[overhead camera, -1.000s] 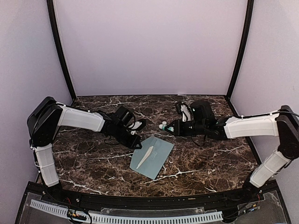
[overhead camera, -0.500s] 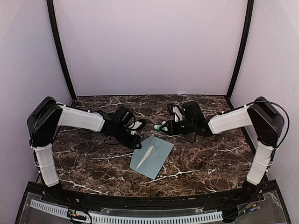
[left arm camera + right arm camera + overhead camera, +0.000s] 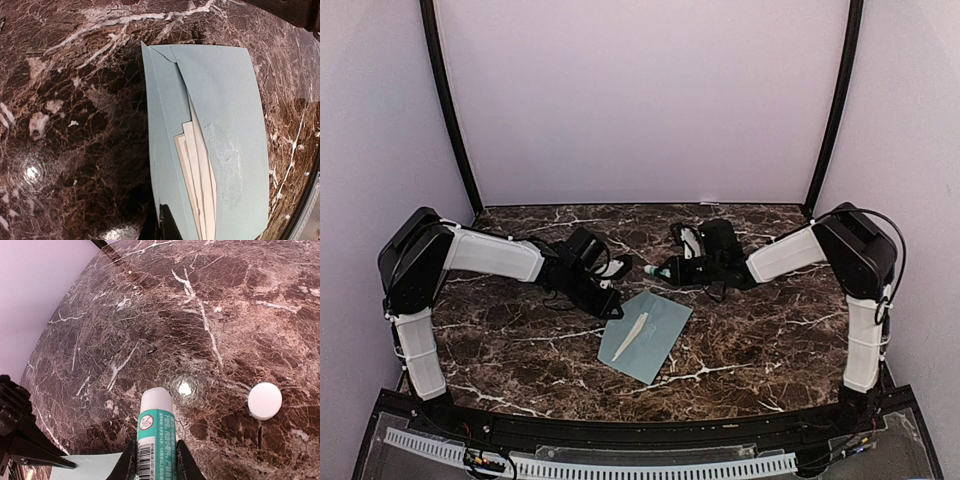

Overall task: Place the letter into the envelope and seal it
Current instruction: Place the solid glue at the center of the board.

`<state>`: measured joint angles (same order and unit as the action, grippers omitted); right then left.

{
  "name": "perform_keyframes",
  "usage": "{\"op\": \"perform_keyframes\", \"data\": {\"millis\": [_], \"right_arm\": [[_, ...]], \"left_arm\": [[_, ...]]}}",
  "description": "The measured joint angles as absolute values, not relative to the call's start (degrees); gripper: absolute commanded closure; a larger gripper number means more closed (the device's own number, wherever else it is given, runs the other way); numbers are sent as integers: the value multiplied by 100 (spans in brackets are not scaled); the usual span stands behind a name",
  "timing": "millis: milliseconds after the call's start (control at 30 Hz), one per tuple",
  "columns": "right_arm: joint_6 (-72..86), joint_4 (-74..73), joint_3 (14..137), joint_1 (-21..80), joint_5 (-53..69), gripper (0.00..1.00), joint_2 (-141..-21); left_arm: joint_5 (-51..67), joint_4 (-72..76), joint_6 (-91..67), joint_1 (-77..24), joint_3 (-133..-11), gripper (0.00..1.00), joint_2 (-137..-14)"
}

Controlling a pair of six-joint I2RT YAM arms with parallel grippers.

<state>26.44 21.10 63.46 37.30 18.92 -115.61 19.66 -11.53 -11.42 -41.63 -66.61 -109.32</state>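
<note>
One envelope (image 3: 220, 100), one folded letter (image 3: 197, 190) in it, one glue stick (image 3: 156, 432), one white cap (image 3: 265, 400), two grippers: left gripper (image 3: 616, 308), right gripper (image 3: 665, 271).

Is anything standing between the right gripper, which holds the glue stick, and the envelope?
Nothing visible does. Only bare marble table lies between the right gripper, shut on the glue stick, and the envelope. The white cap lies aside.

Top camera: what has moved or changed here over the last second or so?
The right gripper, clamped on the glue stick, carried it to the robot's left, closer to the left gripper, while the right arm opened out at its elbow. Nothing was picked up or let go. The left gripper and the envelope stayed where they were.
</note>
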Motion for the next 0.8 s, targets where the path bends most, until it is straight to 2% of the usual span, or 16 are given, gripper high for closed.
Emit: {"op": "perform_keyframes", "data": {"millis": [467, 800], "right_arm": [[2657, 2239, 6654, 3632, 1973, 93, -12136], [2663, 2268, 6681, 3632, 1925, 77, -12182]], "left_arm": [[1986, -1153, -1142, -4163, -6661, 100, -10932], [1988, -1155, -1142, -4163, -6661, 100, -10932]]}}
